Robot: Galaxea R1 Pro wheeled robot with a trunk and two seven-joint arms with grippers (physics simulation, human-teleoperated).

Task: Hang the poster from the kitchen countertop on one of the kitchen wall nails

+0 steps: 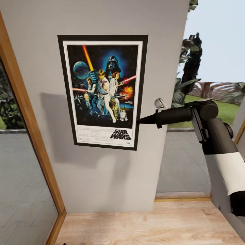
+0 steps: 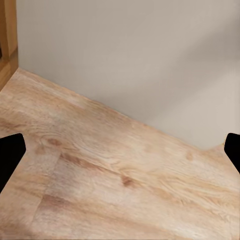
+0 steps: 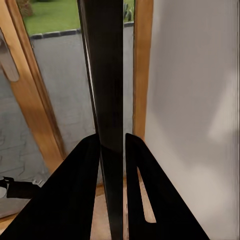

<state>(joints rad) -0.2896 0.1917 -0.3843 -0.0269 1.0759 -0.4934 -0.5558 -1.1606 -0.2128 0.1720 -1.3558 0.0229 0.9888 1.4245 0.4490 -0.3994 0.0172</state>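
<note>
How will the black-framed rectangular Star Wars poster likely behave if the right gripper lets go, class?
The black-framed Star Wars poster looks stiff: pinched at one edge by the right gripper, it stays flat. Probably light for its size. Thin, so it could fall in front of the grey wall if no nail holds it.

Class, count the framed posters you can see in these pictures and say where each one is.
1. The poster is in front of the grey wall, its right edge pinched by the right gripper; the right wrist view shows it edge-on.

The colourful printed paper poster [image 1: 103, 90] has a thin matt black frame. It is held in front of a smooth matt light-grey wall [image 1: 102, 183]. Below, the pale wooden plank floor [image 2: 115, 185] shows grain.
</note>
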